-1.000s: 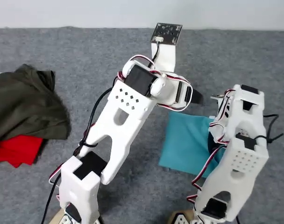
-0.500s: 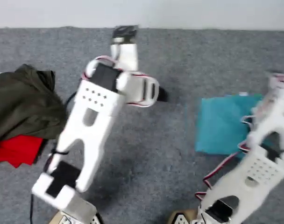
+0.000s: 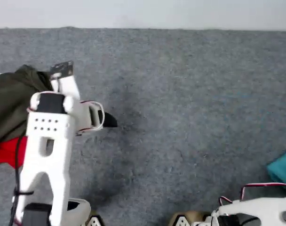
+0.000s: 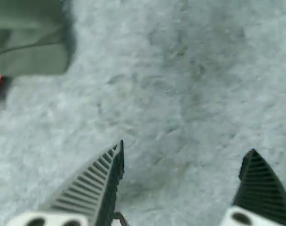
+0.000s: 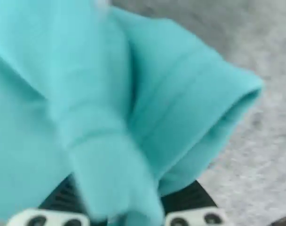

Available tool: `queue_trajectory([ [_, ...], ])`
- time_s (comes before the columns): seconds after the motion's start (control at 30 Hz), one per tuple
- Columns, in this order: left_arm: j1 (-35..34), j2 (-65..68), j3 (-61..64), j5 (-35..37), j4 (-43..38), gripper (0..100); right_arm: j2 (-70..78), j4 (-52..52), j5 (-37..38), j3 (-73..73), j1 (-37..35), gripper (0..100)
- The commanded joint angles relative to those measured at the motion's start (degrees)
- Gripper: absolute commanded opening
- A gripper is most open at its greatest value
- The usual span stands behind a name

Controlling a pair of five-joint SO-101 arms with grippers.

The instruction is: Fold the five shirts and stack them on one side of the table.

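**Two arms at a grey table, one shirt gripped**

A grey, felt-like table (image 3: 180, 94) is running back to a pale wall (image 3: 143, 12). In the high view, the left arm (image 3: 46, 141) is standing by a dark olive shirt (image 3: 11, 103) lying over a red shirt (image 3: 4, 153), and a corner of the teal shirt (image 3: 283, 169) is showing at the right edge. In the wrist views, the left gripper (image 4: 185, 151) is gaping wide over bare table, holding nothing, and the right gripper (image 5: 129, 207) is clamping bunched teal cloth. The teal shirt's long axis cannot be told.
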Motion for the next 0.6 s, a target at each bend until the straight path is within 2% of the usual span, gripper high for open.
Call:
queue_trajectory([
  [0.0, -0.26, -5.01, 2.68, -0.79, 1.14, 37, -0.84, 2.42, 0.26, -6.59, -0.04, 0.8],
  [0.1, -0.26, -6.33, 3.03, -0.79, 1.14, 37, 1.19, 1.71, -2.9, -8.7, -1.89, 0.9],
  [0.23, -0.44, -6.59, 2.95, -0.79, 1.14, 37, 3.3, 5.32, 1.93, -10.2, -6.02, 6.6],
  [0.43, -0.35, -6.59, 2.95, -0.79, 1.14, 37, 3.74, 6.73, -8.88, -17.05, -8.04, 26.6],
  [0.57, -0.18, -6.59, 2.95, -0.79, 1.14, 37, 3.74, 6.64, -9.67, -21.1, -9.27, 28.9],
])
